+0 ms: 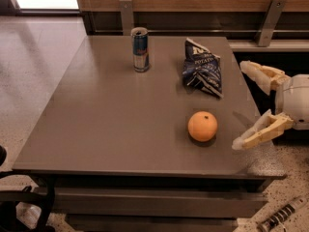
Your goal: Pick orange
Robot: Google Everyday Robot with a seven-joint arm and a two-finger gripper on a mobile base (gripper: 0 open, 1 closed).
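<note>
The gripper (pixel 240 105) sits at the right edge of the table (pixel 111 124), its tips over the tabletop. Its two fingers (pixel 264 131) are pale cream-yellow, long and tapering, with blunt rounded tips and a stepped, jointed outline, and they stand wide apart. Near their roots the colour deepens to tan. Both fingers grow from a smooth, rounded, white-grey wrist housing (pixel 295 100), farther out beyond the table's right edge.

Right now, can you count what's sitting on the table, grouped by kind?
Orange: 1
Drink can: 1
Chip bag: 1
Total: 3
The claw is open at the right edge of the table, beside the orange and holding nothing.
</note>
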